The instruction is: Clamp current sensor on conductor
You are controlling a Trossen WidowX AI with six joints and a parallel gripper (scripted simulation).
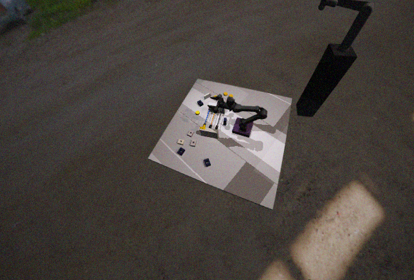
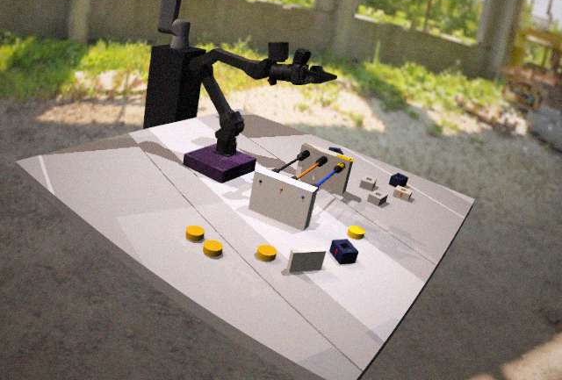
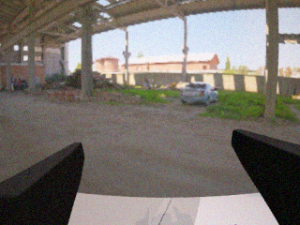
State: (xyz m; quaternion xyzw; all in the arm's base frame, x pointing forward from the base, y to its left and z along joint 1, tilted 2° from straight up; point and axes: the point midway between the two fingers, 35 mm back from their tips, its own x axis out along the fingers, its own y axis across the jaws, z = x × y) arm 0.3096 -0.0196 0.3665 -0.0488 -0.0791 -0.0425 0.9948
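The gripper point(image 1: 210, 101) point(image 2: 335, 76) point(image 3: 160, 144) is spread almost fully, with nothing between its fingers, and points outward above the surface point(image 1: 247, 183) point(image 2: 172, 303) point(image 3: 112, 208). The task's sensor is probably the small dark upright piece point(image 1: 224, 121) between the purple base point(image 1: 238, 132) point(image 2: 218, 173) and the wire rack point(image 1: 209, 133) point(image 2: 281, 204); the top view is too coarse to confirm its open shell or arrow.

The step in hand looks like the approach. It calls for clearing the rack, turning the fingers down and gripping both halves without closing them early. The arrow's direction is best settled before lifting. A yellow strip point(image 2: 344, 158) by the blue conductor point(image 1: 207, 117) point(image 2: 330, 177) may mark LOAD, but no lettering is readable. No brand can be read either.
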